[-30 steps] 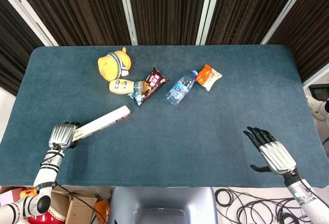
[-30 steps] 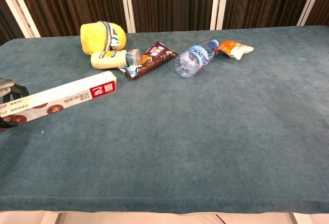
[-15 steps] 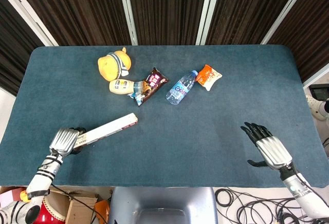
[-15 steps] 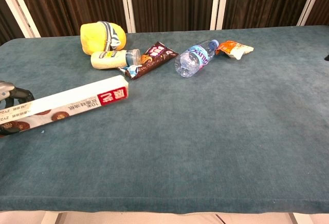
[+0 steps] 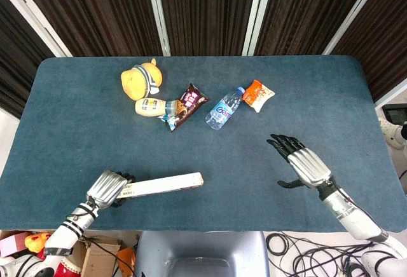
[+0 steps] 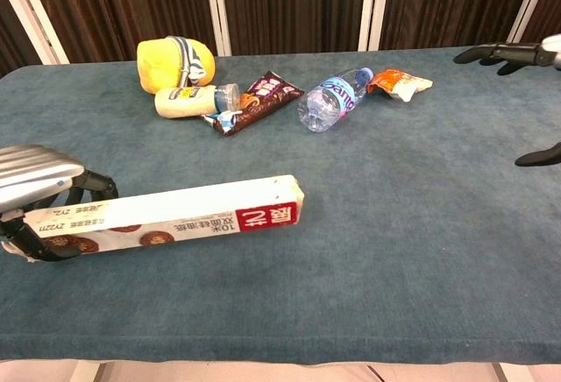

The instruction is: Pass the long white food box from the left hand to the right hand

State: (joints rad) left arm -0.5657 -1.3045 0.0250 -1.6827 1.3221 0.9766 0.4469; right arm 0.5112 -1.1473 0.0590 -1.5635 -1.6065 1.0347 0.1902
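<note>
My left hand (image 5: 109, 187) (image 6: 39, 191) grips one end of the long white food box (image 5: 165, 185) (image 6: 184, 217) near the table's front left edge. The box lies almost level and points right, its red-labelled end free. Off to the right, my right hand (image 5: 303, 165) (image 6: 513, 53) is open, fingers spread and reaching left with the thumb below. It holds nothing and stays well apart from the box's free end.
At the back of the blue table (image 5: 82, 131) lie a yellow plush toy (image 5: 142, 79), a cream bottle (image 5: 150, 107), a brown snack wrapper (image 5: 187, 103), a water bottle (image 5: 224, 108) and an orange snack bag (image 5: 257, 94).
The left hand has carried the box rightward along the front edge, swinging it nearly level. The right hand has moved left and further over the table, still open.
</note>
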